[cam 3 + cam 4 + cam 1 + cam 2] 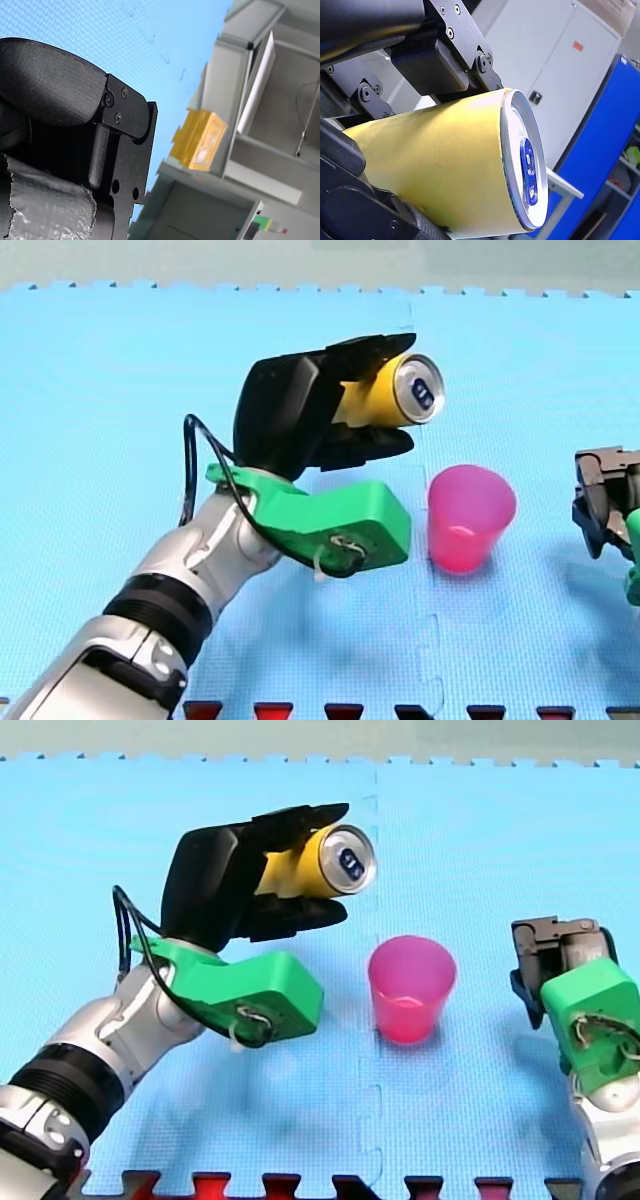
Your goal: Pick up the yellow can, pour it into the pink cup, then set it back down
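Left hand [225, 885]: clenched around the yellow can [305, 865], raised off the blue foam mat [480, 820], left of centre.
Fingers [432, 65]: black, pressed on the can's side, above and below it.
Yellow can: tipped nearly on its side in the left hand's grasp, silver top with blue tab turned right, higher than the cup's rim and just left of it.
Pink cup [410, 990]: upright on the mat, right of the can, apart from both hands.
Right hand [555, 960]: low at the right edge, nothing in it; clenched or released, cannot tell.
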You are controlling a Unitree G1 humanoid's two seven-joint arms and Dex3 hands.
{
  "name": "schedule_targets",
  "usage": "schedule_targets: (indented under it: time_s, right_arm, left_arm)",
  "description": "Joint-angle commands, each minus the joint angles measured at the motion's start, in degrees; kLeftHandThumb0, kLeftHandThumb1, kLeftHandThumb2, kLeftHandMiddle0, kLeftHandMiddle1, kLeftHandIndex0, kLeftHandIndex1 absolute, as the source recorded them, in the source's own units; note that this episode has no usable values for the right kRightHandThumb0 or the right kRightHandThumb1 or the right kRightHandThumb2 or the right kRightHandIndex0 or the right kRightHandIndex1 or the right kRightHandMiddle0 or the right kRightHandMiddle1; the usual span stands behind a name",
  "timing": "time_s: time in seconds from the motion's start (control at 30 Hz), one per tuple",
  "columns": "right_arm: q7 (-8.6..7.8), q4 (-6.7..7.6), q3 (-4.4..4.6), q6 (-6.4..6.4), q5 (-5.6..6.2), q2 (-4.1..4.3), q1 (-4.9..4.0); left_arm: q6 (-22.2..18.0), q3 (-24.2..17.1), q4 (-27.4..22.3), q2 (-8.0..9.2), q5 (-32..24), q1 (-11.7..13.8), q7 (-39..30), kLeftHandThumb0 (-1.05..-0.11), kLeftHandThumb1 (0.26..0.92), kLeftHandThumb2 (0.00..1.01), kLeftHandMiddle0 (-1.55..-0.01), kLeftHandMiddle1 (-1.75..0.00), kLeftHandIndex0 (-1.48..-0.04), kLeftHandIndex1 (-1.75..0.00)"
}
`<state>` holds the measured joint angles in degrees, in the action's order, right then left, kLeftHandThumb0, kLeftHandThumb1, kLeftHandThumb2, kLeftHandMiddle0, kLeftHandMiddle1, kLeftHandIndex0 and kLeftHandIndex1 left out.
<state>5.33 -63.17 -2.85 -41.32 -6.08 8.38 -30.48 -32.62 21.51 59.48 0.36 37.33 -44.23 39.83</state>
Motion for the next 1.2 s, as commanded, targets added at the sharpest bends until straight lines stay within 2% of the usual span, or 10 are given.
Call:
schedule_targets:
  time_s: [0.0,0.13,0.23,0.53,0.7,0.87,1.1,1.13,1.17]
  right_arm:
    - [0.6,-0.4,0.04,-0.62,-0.38,0.36,0.06]
    - [2.04,-0.82,0.57,-1.11,-1.68,0.59,0.08]
    - [2.44,-0.99,0.68,-1.28,-1.96,0.56,0.08]
    - [1.94,-1.25,0.38,-1.38,-1.39,0.36,0.02]
    - [1.39,-1.48,0.25,-1.45,-1.06,0.36,-0.05]
    - [1.34,-1.43,0.29,-1.41,-1.07,0.34,-0.1]
    - [0.78,-1.4,0.17,-1.32,-0.75,0.3,-0.21]
    - [0.7,-1.36,0.16,-1.28,-0.73,0.31,-0.23]
    - [0.65,-1.3,0.2,-1.19,-0.77,0.35,-0.25]
  left_arm:
    - [-0.51,0.75,0.9,0.12,0.43,-1.44,0.88,-0.419,0.771,0.0,-1.36,-0.02,-1.22,0.0]
    - [-0.33,2.27,2.41,0.41,1.69,-2.7,1.74,-0.411,0.772,0.0,-1.36,-0.02,-1.21,0.0]
    - [-0.13,3.37,2.97,0.76,2.74,-3.48,2.66,-0.422,0.775,0.0,-1.36,-0.01,-1.18,0.0]
    - [1.3,6.37,4.6,1.39,5.75,-5.13,5.38,-0.427,0.776,0.0,-1.32,0.0,-1.15,0.0]
    - [3.66,8.87,5.13,1.64,8.74,-5.82,8.53,-0.417,0.781,0.0,-1.31,0.0,-1.15,0.0]
    - [6.37,12.67,5.78,2.38,13.44,-7.06,14.0,-0.368,0.796,0.01,-1.38,-0.04,-1.19,-0.02]
    - [8.29,15.12,6.14,2.81,15.03,-8.04,14.61,-0.316,0.816,0.01,-1.44,-0.08,-1.23,-0.02]
    - [8.54,15.4,5.99,2.89,15.18,-8.12,14.48,-0.31,0.821,0.01,-1.45,-0.1,-1.24,-0.03]
    - [8.89,15.71,5.82,2.97,15.4,-8.24,14.33,-0.309,0.824,0.01,-1.38,-0.27,-1.26,-0.03]
